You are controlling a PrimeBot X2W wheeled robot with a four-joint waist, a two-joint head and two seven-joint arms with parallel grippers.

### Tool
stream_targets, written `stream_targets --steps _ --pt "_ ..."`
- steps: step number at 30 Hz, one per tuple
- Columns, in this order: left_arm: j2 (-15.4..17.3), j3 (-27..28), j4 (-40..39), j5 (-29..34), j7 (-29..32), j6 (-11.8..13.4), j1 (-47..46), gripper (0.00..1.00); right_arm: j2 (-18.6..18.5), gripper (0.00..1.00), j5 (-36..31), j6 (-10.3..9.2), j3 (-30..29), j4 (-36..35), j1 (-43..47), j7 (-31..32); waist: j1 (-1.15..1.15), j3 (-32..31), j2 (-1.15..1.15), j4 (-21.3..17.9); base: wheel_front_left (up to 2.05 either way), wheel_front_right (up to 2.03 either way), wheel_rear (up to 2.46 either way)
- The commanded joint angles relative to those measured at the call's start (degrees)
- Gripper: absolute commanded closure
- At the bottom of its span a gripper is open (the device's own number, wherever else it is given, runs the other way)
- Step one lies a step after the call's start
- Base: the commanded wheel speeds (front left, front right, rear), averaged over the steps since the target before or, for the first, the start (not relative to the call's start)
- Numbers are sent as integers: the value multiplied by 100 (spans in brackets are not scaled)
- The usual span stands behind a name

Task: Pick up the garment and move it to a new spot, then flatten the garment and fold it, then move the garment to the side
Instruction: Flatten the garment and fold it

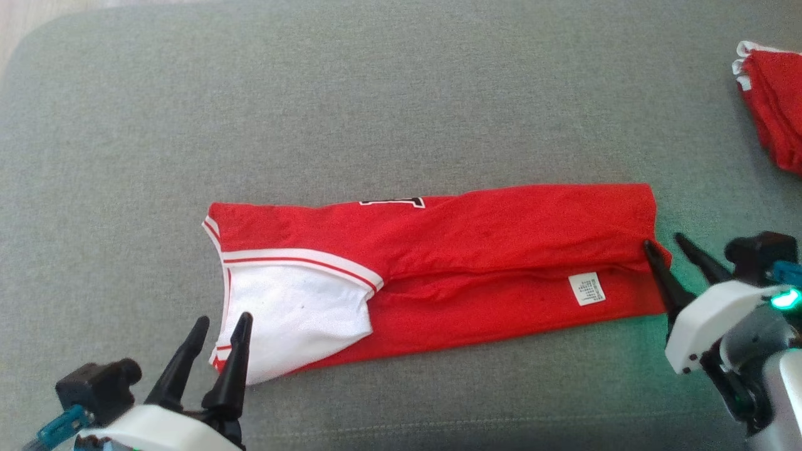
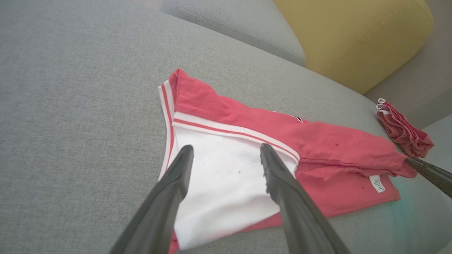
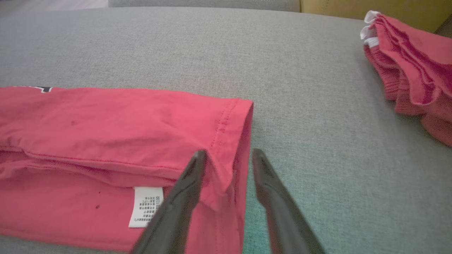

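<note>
As viewed from the head, found the red garment [image 1: 501, 250] folded into a long strip, flat on the grey cushion [image 1: 376, 94]. Found its white-panelled end beneath the left gripper [image 1: 223, 319] and its hemmed end at the right gripper [image 1: 663, 241]. Noted left fingers spread wide above the white panel, clasping nothing. Noted right fingers partly apart, straddling the raised hem corner: one over cloth near the white label [image 1: 587, 289], the other over bare cushion; contact not determinable. Recorded a second red bundle [image 1: 774, 106] well apart, far right.
</note>
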Motion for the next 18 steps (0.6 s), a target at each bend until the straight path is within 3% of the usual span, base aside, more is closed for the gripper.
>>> stream_targets --steps 1,11,18 --pt "11 217 -162 -54 -75 -19 -84 0 -52 0 -37 37 2 -187 16 -78 0 -14 0 10 0 0 0" --pt "-46 390 -300 114 -467 134 -106 0 220 0 -114 37 -531 -484 316 -146 0 -172 0 26 0 0 0" --pt "-183 322 -169 402 -764 259 -376 0 363 0 -83 37 -502 -429 128 100 0 -287 0 -10 0 0 0"
